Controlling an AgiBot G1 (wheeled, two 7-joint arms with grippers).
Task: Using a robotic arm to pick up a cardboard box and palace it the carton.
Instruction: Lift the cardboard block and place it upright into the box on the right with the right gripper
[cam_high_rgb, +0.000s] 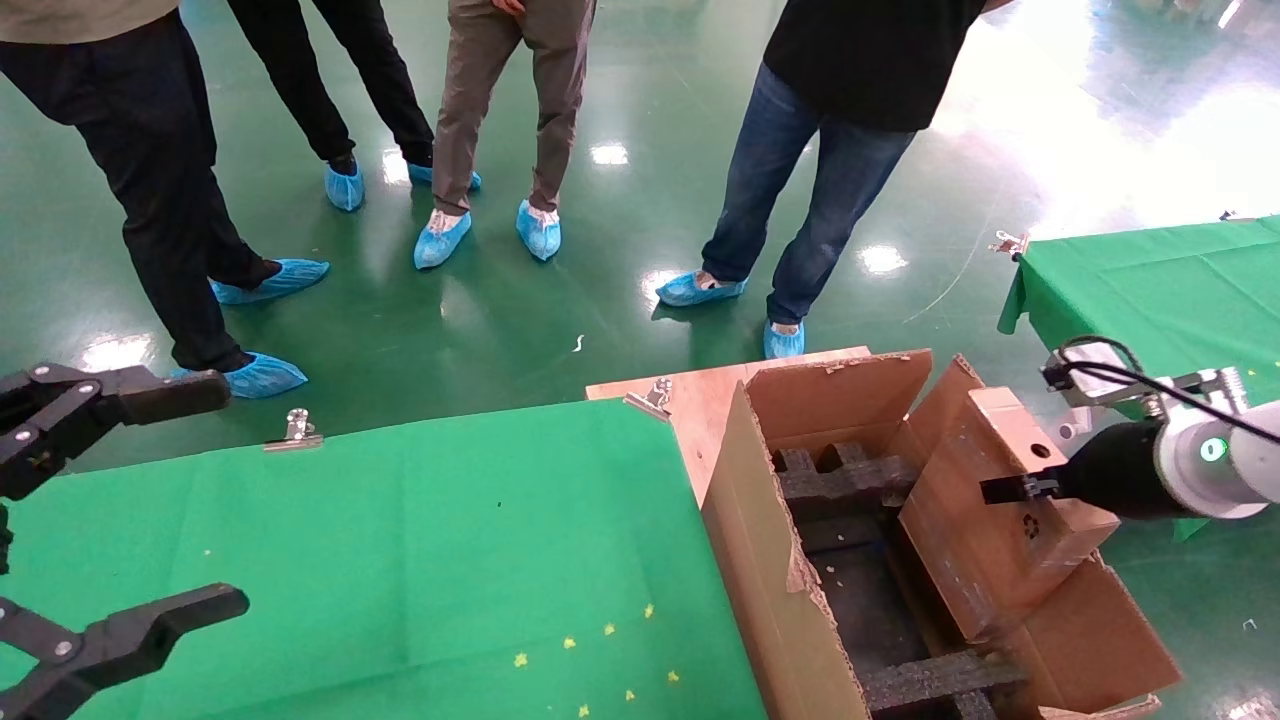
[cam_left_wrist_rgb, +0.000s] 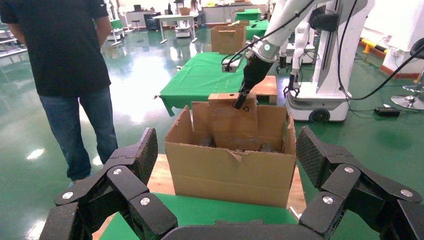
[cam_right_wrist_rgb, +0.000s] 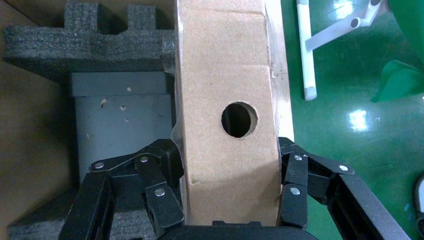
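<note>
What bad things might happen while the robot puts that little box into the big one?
The right end effector pinches only one end of the cardboard box, so it might tilt or slip. The box hangs over the carton's right wall, so it could catch on the ragged flap or land crooked on the black foam inserts.

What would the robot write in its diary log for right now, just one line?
right gripper: shut on cardboard box | box: tilted, over carton by its right wall | left gripper: open, parked over green table
</note>
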